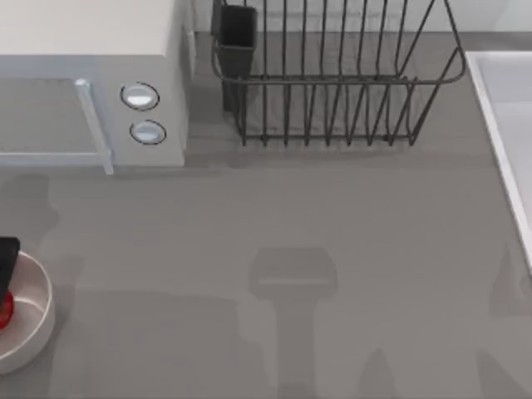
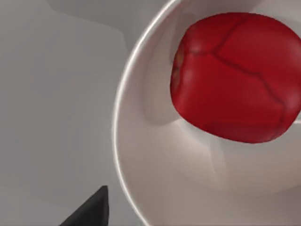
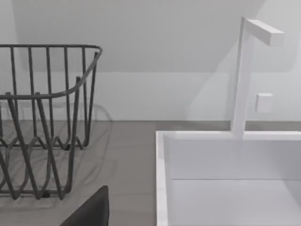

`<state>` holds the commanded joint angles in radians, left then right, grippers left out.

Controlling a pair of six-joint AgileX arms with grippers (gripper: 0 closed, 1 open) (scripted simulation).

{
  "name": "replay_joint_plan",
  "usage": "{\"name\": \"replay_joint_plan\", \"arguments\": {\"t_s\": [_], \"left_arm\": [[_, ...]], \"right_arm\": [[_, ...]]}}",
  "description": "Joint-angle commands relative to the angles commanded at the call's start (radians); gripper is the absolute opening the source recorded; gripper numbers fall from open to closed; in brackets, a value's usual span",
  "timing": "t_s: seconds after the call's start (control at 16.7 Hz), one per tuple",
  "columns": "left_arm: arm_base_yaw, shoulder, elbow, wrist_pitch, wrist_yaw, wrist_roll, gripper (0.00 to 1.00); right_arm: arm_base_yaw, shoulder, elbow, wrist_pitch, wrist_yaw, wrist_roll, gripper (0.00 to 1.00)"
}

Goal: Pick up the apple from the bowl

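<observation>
Apple: small glossy bright-red rounded fruit [image 2: 237,77], slightly blocky, lying inside the bowl against the inner wall; in the top view it is a red sliver [image 1: 5,311] at the picture's left edge.
Bowl: round white thick-walled bowl [image 2: 141,160] with a smooth pale interior, standing on the worktop at the far left of the top view [image 1: 40,320], partly cut off by the edge.
Left claw: a black part [image 1: 7,258] sits over the bowl's rim at the top view's left edge, directly above the apple; whether its fingers are apart or together cannot be told.
Left claw finger: one dark fingertip [image 2: 91,212] lies outside the bowl rim, above the worktop.
Worktop: flat grey surface [image 1: 332,233].
Microwave: pale grey box with two round knobs [image 1: 141,112], at rear left.
Dish rack: dark wire rack [image 1: 332,83], at rear centre.
Sink: white rectangular basin [image 3: 225,183] with a white angular tap [image 3: 244,70], at the right side.
</observation>
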<state>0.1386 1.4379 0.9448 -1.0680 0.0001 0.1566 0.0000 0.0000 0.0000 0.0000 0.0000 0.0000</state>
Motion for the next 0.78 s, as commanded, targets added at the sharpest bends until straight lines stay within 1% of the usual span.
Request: {"name": "replay_joint_plan", "arguments": {"t_s": [0.42, 0.54, 0.78], "left_arm": [[-0.004, 0.013, -0.01, 0.011, 0.0, 0.0, 1.0], [-0.002, 0.039, -0.046, 0.069, 0.0, 0.001, 1.0], [0.001, 0.117, -0.148, 0.272, 0.0, 0.005, 1.0]], "right_arm": [[0.0, 0.0, 0.0, 0.0, 0.0, 0.0, 1.0], [0.0, 0.0, 0.0, 0.0, 0.0, 0.0, 1.0], [0.0, 0.0, 0.0, 0.0, 0.0, 0.0, 1.0]]}}
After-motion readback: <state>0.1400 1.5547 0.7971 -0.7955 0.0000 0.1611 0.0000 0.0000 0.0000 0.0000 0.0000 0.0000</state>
